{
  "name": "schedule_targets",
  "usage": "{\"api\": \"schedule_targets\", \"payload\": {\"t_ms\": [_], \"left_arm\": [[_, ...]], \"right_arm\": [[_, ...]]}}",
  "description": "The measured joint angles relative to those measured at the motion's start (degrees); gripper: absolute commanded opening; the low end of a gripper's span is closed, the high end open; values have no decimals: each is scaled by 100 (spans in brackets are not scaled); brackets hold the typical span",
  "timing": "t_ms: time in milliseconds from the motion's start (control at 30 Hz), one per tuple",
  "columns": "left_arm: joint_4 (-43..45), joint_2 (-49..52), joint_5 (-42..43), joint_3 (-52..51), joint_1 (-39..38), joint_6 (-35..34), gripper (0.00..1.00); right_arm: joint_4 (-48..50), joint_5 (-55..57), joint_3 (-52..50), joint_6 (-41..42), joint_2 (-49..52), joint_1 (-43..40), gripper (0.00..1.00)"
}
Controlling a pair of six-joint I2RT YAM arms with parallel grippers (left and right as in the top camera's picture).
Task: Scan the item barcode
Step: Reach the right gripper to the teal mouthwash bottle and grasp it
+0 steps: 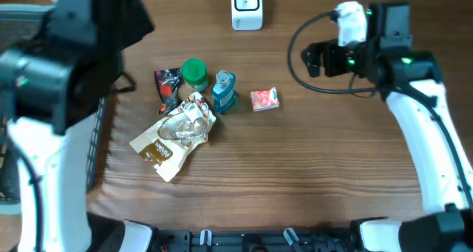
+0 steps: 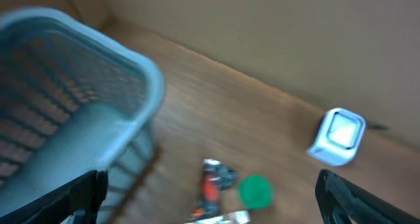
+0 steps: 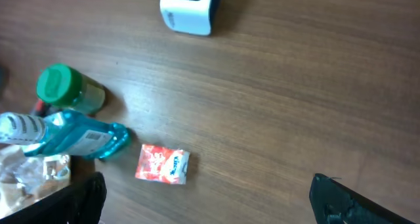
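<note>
Several items lie grouped left of the table's middle: a red packet, a blue bottle standing upright, a green-lidded jar, a dark snack packet and a crinkled brown-and-clear bag. The white scanner stands at the far edge. My right gripper hovers open to the right of the items; in its wrist view the red packet lies below, left of centre between the fingers. My left gripper is open, high above the snack packet and jar. Both hold nothing.
A blue mesh basket stands at the table's left side, close under my left arm. The scanner shows to the right in the left wrist view, and at the top in the right wrist view. Bare wood lies right of the red packet.
</note>
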Motion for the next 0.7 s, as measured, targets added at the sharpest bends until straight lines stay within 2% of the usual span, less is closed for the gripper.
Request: {"api": "schedule_targets", "payload": {"t_ms": [133,300,367,500,700], "left_arm": [[-7,-103,-2,4,570,304,100],[33,-105,-2,4,638,317,100],[20,-105,-2,4,638,317,100],[-87,-105,-2,4,638,315,100],[-122,-105,46,4,638,313,100]], "right_arm": [[-42,221,616,-341,715,748,100],[-422,175,1421,-726,1211,1685,100],[-535,173,1445,-953,1344,2124,100],[-619,199,1449,-1259,1547,2433,100],[-1209,498,1585,-1252,2151,3126,100]]}}
